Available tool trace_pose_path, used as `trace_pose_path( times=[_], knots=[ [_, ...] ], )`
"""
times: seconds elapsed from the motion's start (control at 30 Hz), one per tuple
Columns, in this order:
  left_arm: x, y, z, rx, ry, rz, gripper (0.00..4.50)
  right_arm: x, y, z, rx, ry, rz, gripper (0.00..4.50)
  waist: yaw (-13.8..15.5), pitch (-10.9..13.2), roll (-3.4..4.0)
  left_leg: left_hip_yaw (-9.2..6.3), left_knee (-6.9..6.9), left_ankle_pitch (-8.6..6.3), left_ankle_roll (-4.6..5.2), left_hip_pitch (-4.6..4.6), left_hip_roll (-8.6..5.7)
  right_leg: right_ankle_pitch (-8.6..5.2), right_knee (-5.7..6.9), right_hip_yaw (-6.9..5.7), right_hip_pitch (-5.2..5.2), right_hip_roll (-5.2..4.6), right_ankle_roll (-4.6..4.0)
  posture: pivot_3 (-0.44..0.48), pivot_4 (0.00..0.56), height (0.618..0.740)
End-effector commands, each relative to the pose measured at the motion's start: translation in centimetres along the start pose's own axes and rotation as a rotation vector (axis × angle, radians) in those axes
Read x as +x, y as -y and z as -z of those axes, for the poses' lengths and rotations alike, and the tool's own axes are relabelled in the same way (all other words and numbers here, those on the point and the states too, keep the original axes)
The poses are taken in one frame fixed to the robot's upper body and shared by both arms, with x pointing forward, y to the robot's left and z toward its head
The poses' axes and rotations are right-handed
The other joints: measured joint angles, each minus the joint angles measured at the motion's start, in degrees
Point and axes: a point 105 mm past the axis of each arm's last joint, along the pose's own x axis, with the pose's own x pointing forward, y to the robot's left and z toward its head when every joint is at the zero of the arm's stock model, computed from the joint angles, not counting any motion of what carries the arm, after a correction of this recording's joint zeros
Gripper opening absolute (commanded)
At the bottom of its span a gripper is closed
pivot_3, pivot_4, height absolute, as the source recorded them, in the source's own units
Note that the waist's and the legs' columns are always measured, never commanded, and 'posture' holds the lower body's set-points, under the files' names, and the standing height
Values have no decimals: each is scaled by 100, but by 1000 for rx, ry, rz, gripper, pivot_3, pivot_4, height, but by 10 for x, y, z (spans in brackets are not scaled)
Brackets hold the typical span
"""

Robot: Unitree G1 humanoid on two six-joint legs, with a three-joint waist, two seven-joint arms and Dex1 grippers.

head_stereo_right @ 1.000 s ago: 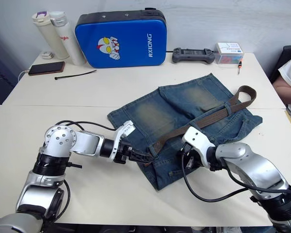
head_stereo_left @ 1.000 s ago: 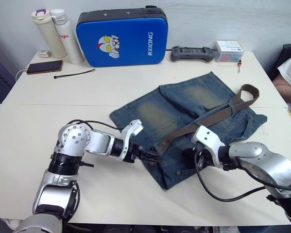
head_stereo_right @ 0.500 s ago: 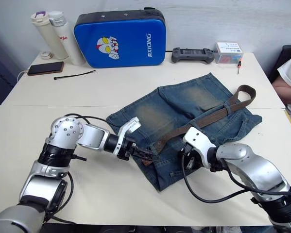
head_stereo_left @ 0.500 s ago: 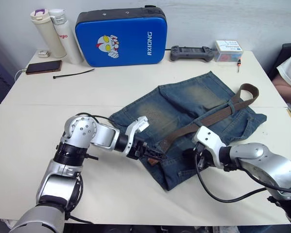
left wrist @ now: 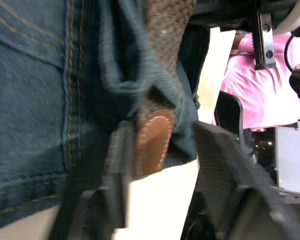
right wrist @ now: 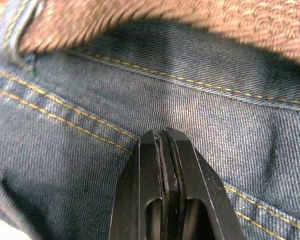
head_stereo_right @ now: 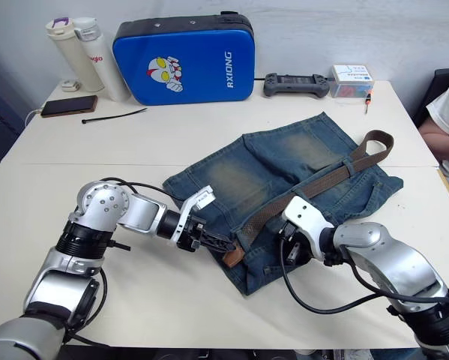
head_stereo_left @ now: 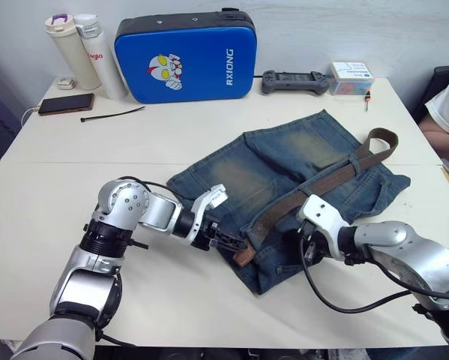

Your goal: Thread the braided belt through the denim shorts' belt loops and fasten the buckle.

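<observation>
The denim shorts (head_stereo_left: 284, 172) lie flat on the white table, waistband towards me. The braided belt (head_stereo_left: 325, 182) runs along the waistband under a belt loop (head_stereo_left: 357, 159) and curls back at the far right. Its tan leather end (left wrist: 154, 140) pokes out below another belt loop (left wrist: 134, 75). My left gripper (head_stereo_left: 230, 243) is open around that end, and one of its fingers (left wrist: 120, 170) touches the leather while the other stands apart. My right gripper (right wrist: 165, 134) is shut, its tips pressed on the denim just below the belt. I cannot make out the buckle.
At the back stand a blue case (head_stereo_left: 185, 56), two bottles (head_stereo_left: 78, 52), a phone (head_stereo_left: 65, 103), a black cable tie (head_stereo_left: 112, 114), a grey controller (head_stereo_left: 295, 81) and a small box (head_stereo_left: 351, 77). A person's arm (head_stereo_left: 445, 112) shows at the right edge.
My left gripper stayed at the waistband and its fingers drew closer together. The belt's tan end now sticks out below the waistband. The right arm stayed put.
</observation>
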Motion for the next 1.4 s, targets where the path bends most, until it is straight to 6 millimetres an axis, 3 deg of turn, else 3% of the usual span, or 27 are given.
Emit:
trace_pose_path(
  times=[0.03,0.4,0.5,0.57,0.7,0.87,1.07,1.4],
  knots=[
    [3,3,5,16,-22,21,1501,-3,7,-5,-17,5,50,0,0,0,0,0,0,0,0,0,0,0,0,0,0,0,0,0,150,740],
    [6,3,9,22,-36,34,1501,-2,8,-6,-15,8,59,0,-8,0,0,0,-1,0,0,-1,0,0,1,0,-2,1,0,0,150,740],
    [3,5,9,38,-41,39,880,-1,9,-5,-18,4,61,0,-10,0,0,0,-1,0,0,-1,0,0,2,1,-2,1,0,0,150,740],
    [1,6,10,44,-40,40,24,-2,9,-4,-24,-3,62,0,-14,0,0,0,-1,0,0,-1,0,0,2,1,-2,1,0,0,150,740],
    [-9,11,15,74,-54,57,24,-3,11,-1,-31,-21,73,0,-24,0,0,0,-2,0,0,-1,1,0,2,0,-3,1,0,0,150,740],
    [-41,18,28,94,-77,54,24,-5,17,8,-25,-63,98,0,-120,0,0,-1,-7,1,-2,0,2,-1,3,1,-4,1,-1,0,150,740],
    [-82,29,73,40,-184,32,24,0,22,11,-11,-84,105,0,-188,0,-1,-1,-19,2,-3,6,4,-3,0,4,-5,0,-6,0,150,740],
    [-161,-9,141,-289,-171,-330,24,12,22,7,-32,-87,46,0,-272,-14,-25,-1,-22,-17,32,26,3,-8,1,0,10,-10,-17,0,150,740]
  ],
)
